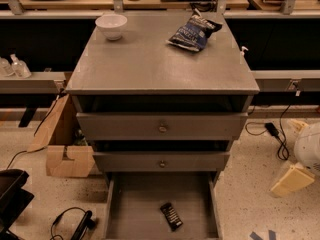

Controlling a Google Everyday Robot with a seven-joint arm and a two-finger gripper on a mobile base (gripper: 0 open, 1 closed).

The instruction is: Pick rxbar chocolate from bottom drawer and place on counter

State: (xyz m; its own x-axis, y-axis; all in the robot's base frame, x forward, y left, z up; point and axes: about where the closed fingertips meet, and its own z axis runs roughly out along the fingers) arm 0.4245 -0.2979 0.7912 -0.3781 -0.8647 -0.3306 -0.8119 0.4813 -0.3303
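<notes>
The rxbar chocolate (171, 216), a small black bar with white lettering, lies flat on the floor of the open bottom drawer (135, 209), right of its middle and near the front. The grey counter (155, 64) tops the cabinet above. My gripper (294, 178) shows as a pale cream part of the arm at the right edge, low beside the cabinet, to the right of the drawer and well apart from the bar. It holds nothing that I can see.
A white bowl (111, 25) and a dark blue chip bag (192, 33) sit on the counter's back. Two closed drawer fronts with knobs (162, 128) are above the open drawer. A cardboard box (65, 146) and cables (75, 224) lie on the floor at left.
</notes>
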